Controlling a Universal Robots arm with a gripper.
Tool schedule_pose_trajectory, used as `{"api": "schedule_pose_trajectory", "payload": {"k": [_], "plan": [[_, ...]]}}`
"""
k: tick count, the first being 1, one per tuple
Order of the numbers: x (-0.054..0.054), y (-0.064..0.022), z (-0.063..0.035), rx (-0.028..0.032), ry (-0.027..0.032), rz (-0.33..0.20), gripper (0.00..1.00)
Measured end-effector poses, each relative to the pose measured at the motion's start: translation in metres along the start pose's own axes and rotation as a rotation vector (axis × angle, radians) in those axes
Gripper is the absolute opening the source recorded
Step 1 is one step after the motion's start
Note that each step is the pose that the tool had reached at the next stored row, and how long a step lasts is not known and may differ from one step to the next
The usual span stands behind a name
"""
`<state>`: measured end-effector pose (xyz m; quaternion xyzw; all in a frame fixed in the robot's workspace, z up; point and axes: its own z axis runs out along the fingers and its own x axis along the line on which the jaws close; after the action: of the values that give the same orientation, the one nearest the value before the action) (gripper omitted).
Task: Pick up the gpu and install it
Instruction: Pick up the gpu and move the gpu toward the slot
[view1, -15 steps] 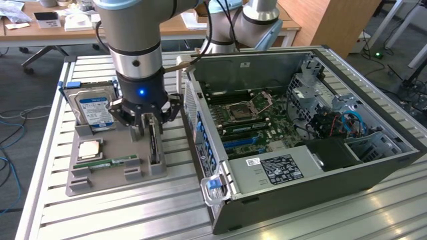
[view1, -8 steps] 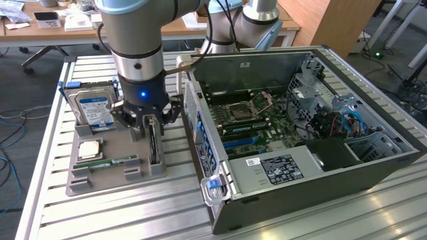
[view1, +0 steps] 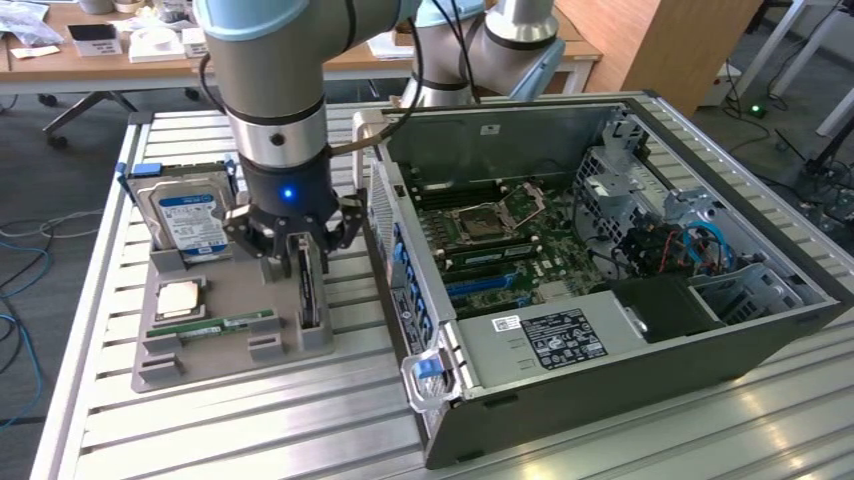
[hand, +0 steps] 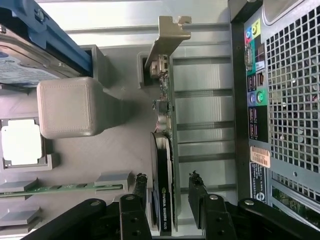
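While gpu (hand: 161, 150) stands edge-up in tray (hand: 115, 155), released tool (hand: 168, 178) straddles it; case (hand: 295, 100) near.

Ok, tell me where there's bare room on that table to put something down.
Bare table slats lie in front of the grey tray, toward the exterior view's bottom left, and before the computer case at its bottom right. Crowded: the tray's side nearest the case, where the open gripper straddles the gpu.
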<state>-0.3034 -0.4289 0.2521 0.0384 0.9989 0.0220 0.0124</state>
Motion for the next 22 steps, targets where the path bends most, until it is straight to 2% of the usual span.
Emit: {"api": "schedule_pose_trajectory", "payload": {"k": [5, 13, 22], "plan": [[0.001, 0.0056, 0.0043, -0.0001, -0.0004, 0.004, 0.47], [0.004, 0.0073, 0.0152, 0.0002, -0.0005, 0.009, 0.47], [0.005, 0.0127, 0.0222, 0.0003, -0.0006, 0.013, 0.47]]}}
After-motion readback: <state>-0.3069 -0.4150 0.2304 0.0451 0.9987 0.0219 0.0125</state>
